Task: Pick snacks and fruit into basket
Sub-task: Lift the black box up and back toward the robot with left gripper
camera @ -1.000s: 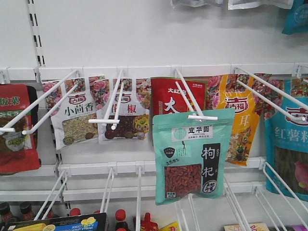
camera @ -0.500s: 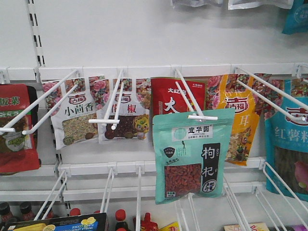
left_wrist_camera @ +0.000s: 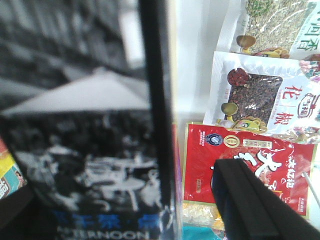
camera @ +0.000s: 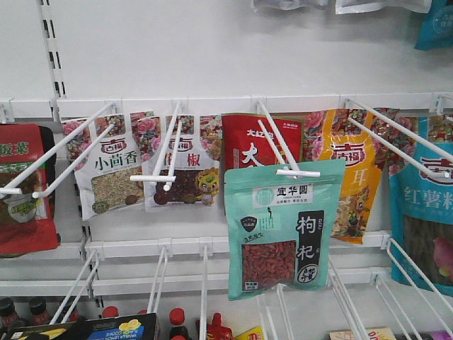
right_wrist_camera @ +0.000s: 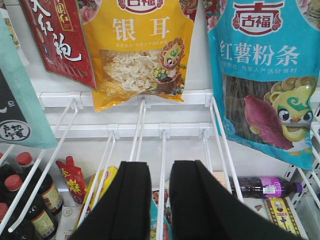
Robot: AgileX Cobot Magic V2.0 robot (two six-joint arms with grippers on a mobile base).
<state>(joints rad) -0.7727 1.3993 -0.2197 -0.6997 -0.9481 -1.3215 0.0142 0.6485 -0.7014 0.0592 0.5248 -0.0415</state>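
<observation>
Right pincer [right_wrist_camera: 160, 197], jaws apart and empty, sits directly below the upright-hanging yellow pouch [right_wrist_camera: 137, 50] at upper centre — the left pincer [left_wrist_camera: 231, 175] grips a black printed package.

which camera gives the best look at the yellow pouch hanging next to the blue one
The right wrist view: the yellow pouch fills the upper middle, front print and window unobstructed. The front-facing view shows it smaller, partly covered by the teal pouch. In the left wrist view I cannot make it out.

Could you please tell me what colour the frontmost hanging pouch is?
Teal pouch, clearest in the front view.
</observation>
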